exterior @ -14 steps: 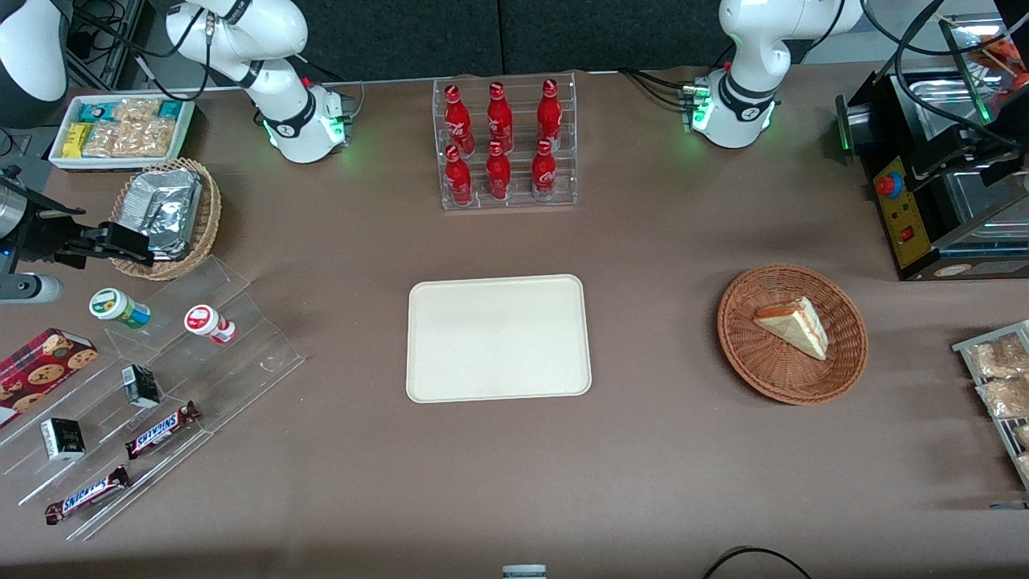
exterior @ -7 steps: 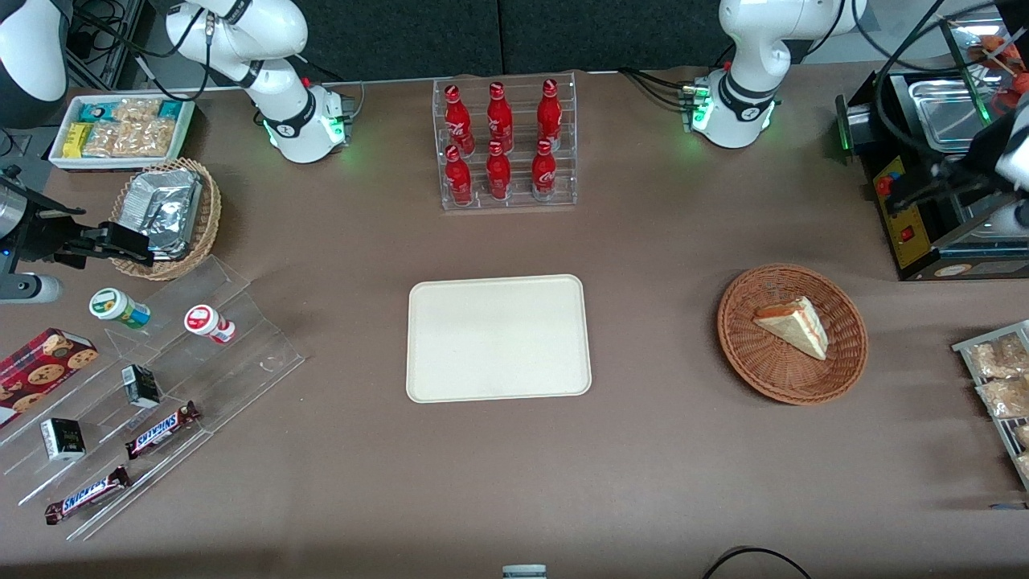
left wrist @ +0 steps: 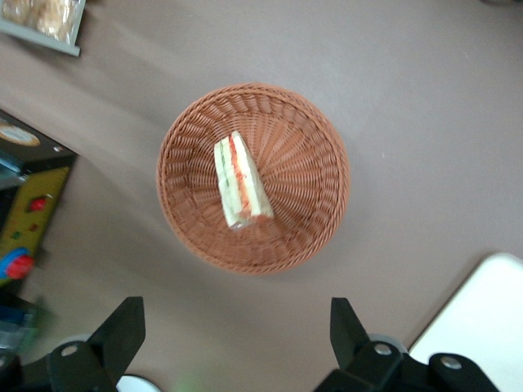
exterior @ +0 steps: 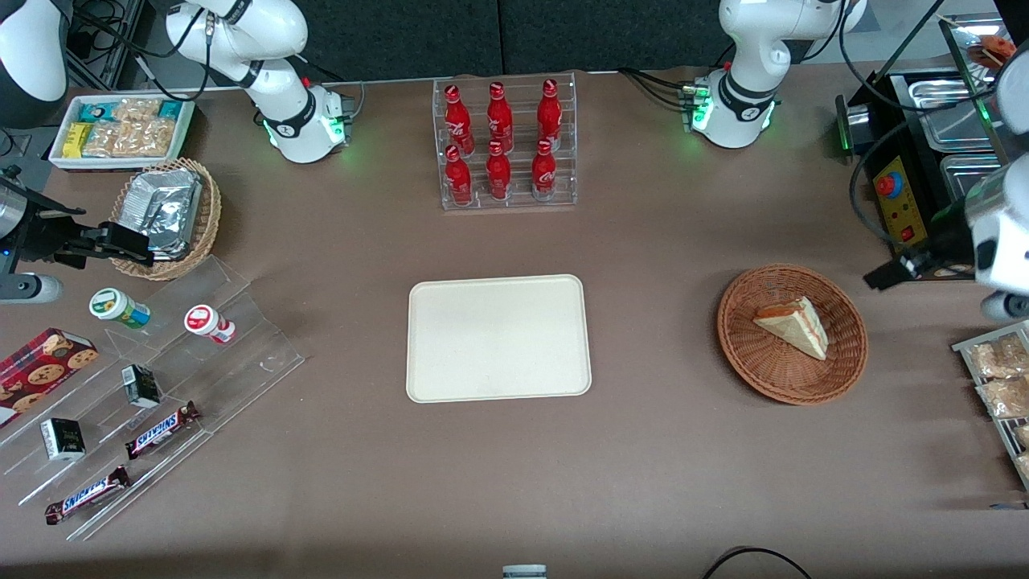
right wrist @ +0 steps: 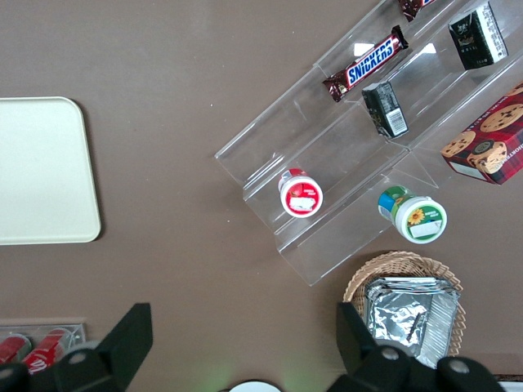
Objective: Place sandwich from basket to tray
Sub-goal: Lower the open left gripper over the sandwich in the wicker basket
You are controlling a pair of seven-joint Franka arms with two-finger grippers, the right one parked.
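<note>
The sandwich (exterior: 792, 326), a pale wedge with a red and green filling stripe, lies in the round reddish-brown wicker basket (exterior: 792, 384) toward the working arm's end of the table. The cream tray (exterior: 498, 338) lies flat mid-table with nothing on it. My gripper (exterior: 888, 273) hangs in the air beside the basket, a little farther from the front camera than it. In the left wrist view the gripper (left wrist: 235, 327) is open, both fingers apart over bare table. That view also holds the sandwich (left wrist: 239, 181), the basket (left wrist: 306, 163) and a corner of the tray (left wrist: 482, 327).
A black machine (exterior: 904, 201) with steel pans stands close by the gripper. A rack of snack bags (exterior: 997, 378) sits at the table edge near the basket. An acrylic stand of red bottles (exterior: 505, 145) stands farther back. Acrylic shelves (exterior: 153, 386) fill the parked arm's end.
The left arm has swung from over the black machine toward the basket, and its gripper now hangs lower beside it. The sandwich, basket and tray have not moved.
</note>
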